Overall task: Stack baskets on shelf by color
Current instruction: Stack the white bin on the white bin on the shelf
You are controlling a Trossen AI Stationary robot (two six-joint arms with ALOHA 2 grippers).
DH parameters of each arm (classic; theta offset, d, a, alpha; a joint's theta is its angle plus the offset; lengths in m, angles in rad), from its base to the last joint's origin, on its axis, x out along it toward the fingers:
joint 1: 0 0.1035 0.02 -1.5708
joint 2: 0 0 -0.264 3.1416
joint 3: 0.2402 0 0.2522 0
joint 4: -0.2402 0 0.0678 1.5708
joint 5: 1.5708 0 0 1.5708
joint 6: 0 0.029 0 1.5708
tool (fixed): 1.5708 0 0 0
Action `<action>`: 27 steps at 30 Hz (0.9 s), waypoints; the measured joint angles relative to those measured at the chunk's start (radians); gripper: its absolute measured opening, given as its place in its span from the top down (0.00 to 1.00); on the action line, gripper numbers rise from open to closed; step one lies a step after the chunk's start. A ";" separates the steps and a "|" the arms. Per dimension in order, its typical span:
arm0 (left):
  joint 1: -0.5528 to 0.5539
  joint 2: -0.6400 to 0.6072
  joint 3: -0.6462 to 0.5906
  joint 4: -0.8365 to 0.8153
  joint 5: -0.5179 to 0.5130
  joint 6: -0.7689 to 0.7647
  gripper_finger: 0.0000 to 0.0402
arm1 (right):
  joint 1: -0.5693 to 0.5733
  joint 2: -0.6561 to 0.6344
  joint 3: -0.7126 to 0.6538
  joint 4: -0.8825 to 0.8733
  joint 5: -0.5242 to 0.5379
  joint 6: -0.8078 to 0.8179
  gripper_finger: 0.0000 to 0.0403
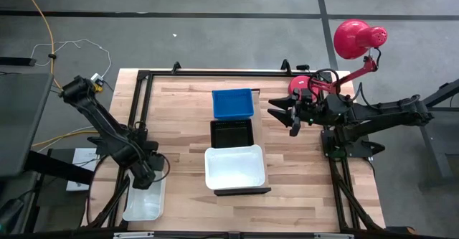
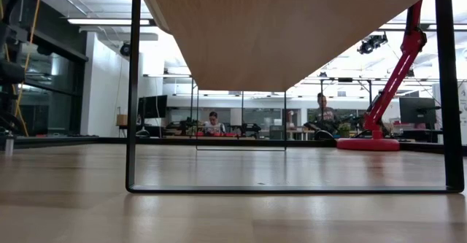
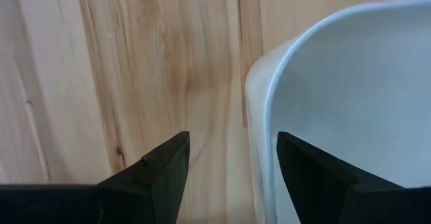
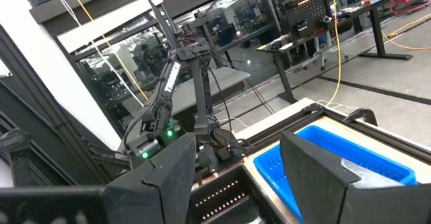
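Observation:
Three baskets sit in a row on the shelf (image 1: 244,191) at mid-table: a blue basket (image 1: 233,102) farthest, a black basket (image 1: 232,133) in the middle, and a white basket (image 1: 234,167) nearest. A second white basket (image 1: 143,202) rests on its bottom on the tabletop at the near left. My left gripper (image 1: 145,178) points down, open, over that basket's far end. In the left wrist view its fingers straddle the rim (image 3: 259,109), one over the wood and one over the inside, with a gap on each side. My right gripper (image 1: 294,120) hangs open and level, right of the shelf.
A red lamp (image 1: 355,38) stands on its base (image 1: 301,83) at the far right corner. A black frame (image 1: 140,102) runs round the tabletop. In the low view the shelf's underside (image 2: 292,31) and its black legs (image 2: 133,90) show; people sit in the room beyond.

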 joint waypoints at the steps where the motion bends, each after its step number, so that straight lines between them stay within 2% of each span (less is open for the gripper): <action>1: 0.001 0.010 0.000 0.000 0.008 -0.007 0.48 | 0.000 0.000 0.000 -0.001 0.000 0.000 0.49; 5: 0.013 0.061 0.000 0.008 0.059 -0.056 0.48 | 0.000 0.000 0.000 -0.006 0.000 0.000 0.49; 19: 0.016 0.164 0.000 0.093 0.067 -0.140 0.49 | 0.000 0.000 0.000 -0.006 0.000 0.000 0.49; 23: 0.016 0.165 0.001 0.095 0.062 -0.156 0.57 | 0.000 0.000 0.000 -0.007 0.000 0.000 0.49; 27: 0.016 0.165 0.001 0.095 0.064 -0.200 0.76 | 0.000 0.000 0.000 -0.008 0.000 0.000 0.49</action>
